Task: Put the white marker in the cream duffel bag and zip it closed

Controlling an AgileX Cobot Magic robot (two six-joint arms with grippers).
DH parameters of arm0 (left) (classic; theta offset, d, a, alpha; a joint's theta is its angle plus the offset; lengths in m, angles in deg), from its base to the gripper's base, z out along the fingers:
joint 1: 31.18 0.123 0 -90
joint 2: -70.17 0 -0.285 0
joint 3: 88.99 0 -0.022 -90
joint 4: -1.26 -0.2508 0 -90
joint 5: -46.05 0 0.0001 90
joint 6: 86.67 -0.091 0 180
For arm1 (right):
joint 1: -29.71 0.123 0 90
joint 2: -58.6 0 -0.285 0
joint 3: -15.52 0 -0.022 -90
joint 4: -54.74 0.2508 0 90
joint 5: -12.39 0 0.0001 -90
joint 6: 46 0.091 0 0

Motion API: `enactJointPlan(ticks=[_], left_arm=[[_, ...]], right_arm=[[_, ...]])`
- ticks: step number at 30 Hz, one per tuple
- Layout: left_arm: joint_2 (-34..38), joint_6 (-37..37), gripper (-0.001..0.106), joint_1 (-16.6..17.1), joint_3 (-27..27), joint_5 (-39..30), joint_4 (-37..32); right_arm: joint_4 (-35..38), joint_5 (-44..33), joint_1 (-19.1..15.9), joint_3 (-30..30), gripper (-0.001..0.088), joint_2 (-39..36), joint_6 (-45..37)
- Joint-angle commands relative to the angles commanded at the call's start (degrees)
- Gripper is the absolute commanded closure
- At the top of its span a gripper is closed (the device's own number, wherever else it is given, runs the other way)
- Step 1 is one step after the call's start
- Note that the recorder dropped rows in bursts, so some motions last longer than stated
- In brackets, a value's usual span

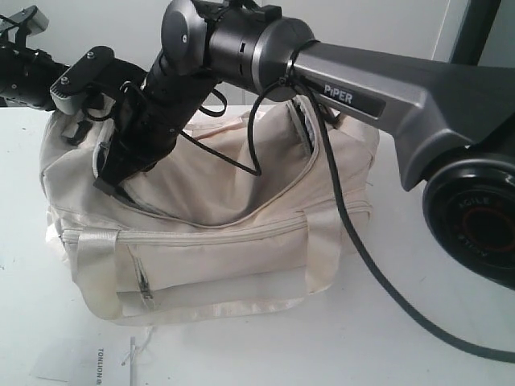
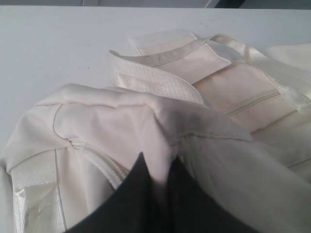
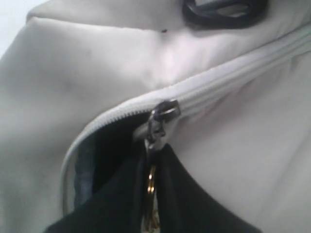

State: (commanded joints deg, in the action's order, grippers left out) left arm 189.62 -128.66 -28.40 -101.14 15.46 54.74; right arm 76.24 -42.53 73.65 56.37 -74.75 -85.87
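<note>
The cream duffel bag point(image 1: 225, 241) stands on the white table, its curved top zipper partly open at the left end. My right gripper point(image 1: 110, 180) reaches across to that end and is shut on the metal zipper pull point(image 3: 151, 182), just below the slider point(image 3: 163, 115). The zipper teeth are joined on one side of the slider, and a dark opening gapes on the other. My left gripper point(image 1: 78, 122) is at the bag's left end. In the left wrist view it point(image 2: 158, 156) pinches a fold of the bag's fabric point(image 2: 112, 121). The white marker is out of view.
A black strap ring point(image 3: 223, 9) sits beside the zipper's end. The right arm's black cable point(image 1: 378, 273) trails over the table point(image 1: 32, 322) to the right of the bag. A printed paper tag point(image 1: 100, 366) lies at the front left. Webbing handles point(image 2: 160, 80) lie on the bag.
</note>
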Motion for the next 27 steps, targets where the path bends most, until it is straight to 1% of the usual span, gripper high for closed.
enactJointPlan(ticks=[3, 8, 10, 11, 12, 16, 18, 19, 20, 21, 24, 26, 27], left_arm=[[0.00, 0.00, 0.105, 0.00, 0.00, -0.09, 0.00], [0.00, -0.13, 0.105, 0.00, 0.00, -0.66, 0.00], [0.00, -0.13, 0.105, 0.00, 0.00, -0.66, 0.00], [0.00, -0.13, 0.105, 0.00, 0.00, -0.66, 0.00], [0.00, -0.13, 0.105, 0.00, 0.00, -0.66, 0.00], [0.00, -0.13, 0.105, 0.00, 0.00, -0.54, 0.00], [0.00, -0.13, 0.105, 0.00, 0.00, -0.54, 0.00], [0.00, -0.13, 0.105, 0.00, 0.00, -0.54, 0.00], [0.00, -0.13, 0.105, 0.00, 0.00, -0.54, 0.00], [0.00, -0.13, 0.105, 0.00, 0.00, -0.54, 0.00], [0.00, -0.13, 0.105, 0.00, 0.00, -0.54, 0.00], [0.00, -0.13, 0.105, 0.00, 0.00, -0.54, 0.00], [0.00, -0.13, 0.105, 0.00, 0.00, -0.54, 0.00]], right_arm=[[3.89, -3.52, 0.00, 0.08, 0.0781, 0.13, -1.37], [3.80, -0.70, -0.11, 0.08, 0.0778, 0.27, -1.89], [3.57, -0.34, -0.11, 0.08, 0.0803, 0.38, -1.92], [3.57, -0.29, -0.11, 0.08, 0.0853, 0.38, -2.55], [3.45, -0.20, -0.11, 0.08, 0.0868, 0.38, -3.26], [3.34, 0.82, -0.59, 0.08, 0.0868, 0.38, -3.27], [2.83, 1.62, -0.83, 0.08, 0.0866, 0.38, -1.35], [1.96, 1.61, -0.82, 0.08, 0.0849, 0.27, -0.54], [1.36, 1.61, -0.82, 0.08, 0.0812, 0.16, -0.32], [1.07, 1.61, -0.82, 0.08, 0.0768, -0.09, -0.32], [1.40, 2.70, -0.82, -0.04, 0.0574, -1.70, -0.72], [1.40, 5.63, -0.82, -0.04, 0.0495, -3.11, -1.36], [1.78, 7.02, -0.82, -0.04, 0.0471, -3.76, -1.36]])
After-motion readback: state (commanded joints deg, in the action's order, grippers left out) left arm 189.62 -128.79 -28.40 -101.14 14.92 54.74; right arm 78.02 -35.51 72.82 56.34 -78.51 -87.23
